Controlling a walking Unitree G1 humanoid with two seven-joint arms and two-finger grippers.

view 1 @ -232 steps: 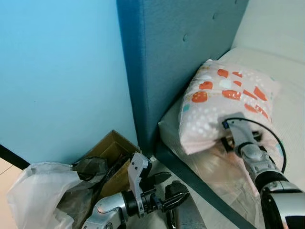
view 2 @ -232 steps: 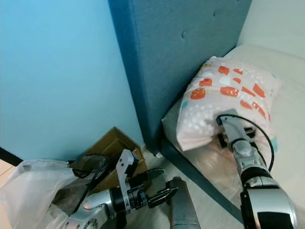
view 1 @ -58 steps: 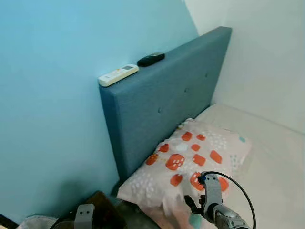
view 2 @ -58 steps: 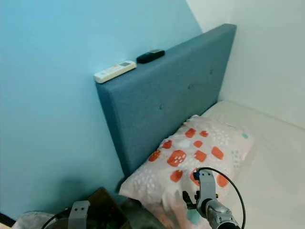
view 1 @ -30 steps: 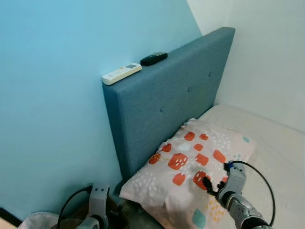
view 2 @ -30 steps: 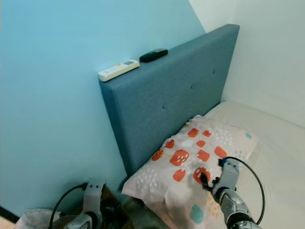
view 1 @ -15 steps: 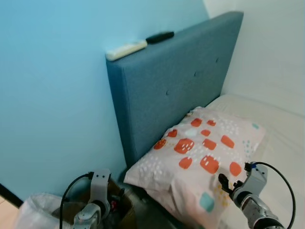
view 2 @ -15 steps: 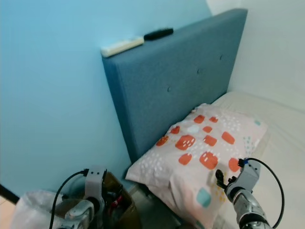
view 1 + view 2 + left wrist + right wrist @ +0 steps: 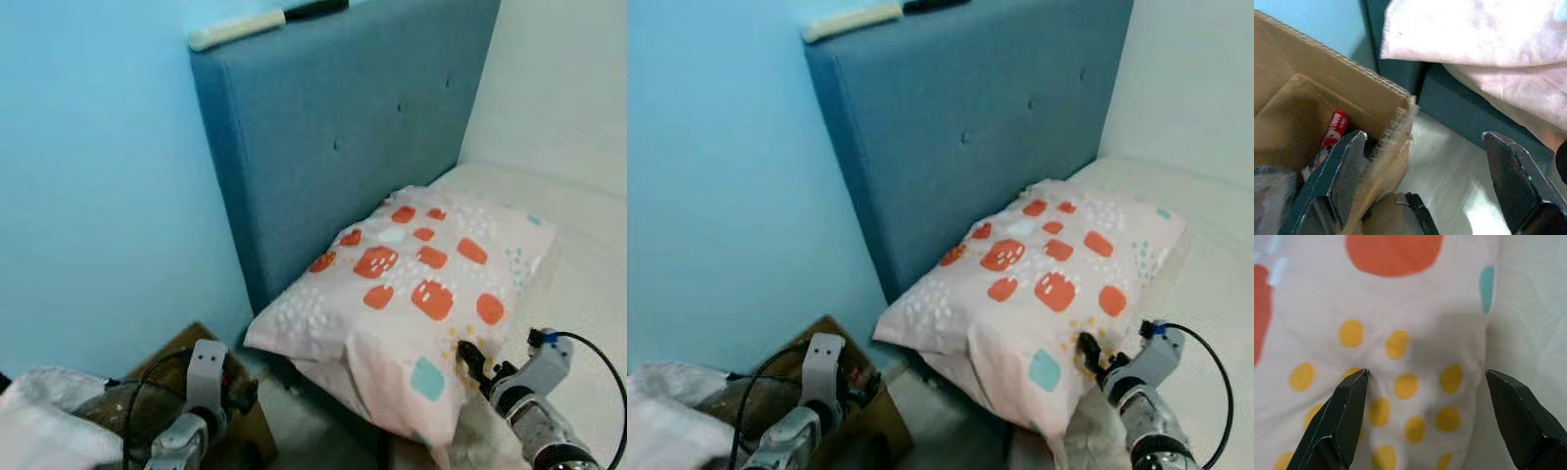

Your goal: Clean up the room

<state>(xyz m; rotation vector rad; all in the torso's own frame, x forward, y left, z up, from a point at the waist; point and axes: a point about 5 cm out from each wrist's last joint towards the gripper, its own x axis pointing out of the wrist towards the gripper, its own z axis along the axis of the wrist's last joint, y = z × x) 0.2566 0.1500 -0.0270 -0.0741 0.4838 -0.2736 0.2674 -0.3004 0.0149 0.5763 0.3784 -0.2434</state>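
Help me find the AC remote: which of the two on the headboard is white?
The white remote is the one at the headboard's outer end, toward the blue wall; the other remote beside it is black.

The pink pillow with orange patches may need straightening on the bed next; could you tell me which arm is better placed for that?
Probably the right. The right gripper is open at the pink pillow with orange patches, while the left gripper is open down by the brown cardboard box on the floor.

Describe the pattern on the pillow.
The pillow is pale pink with orange-red patches, white dots, small yellow dots and teal marks, clearest in the left eye view.
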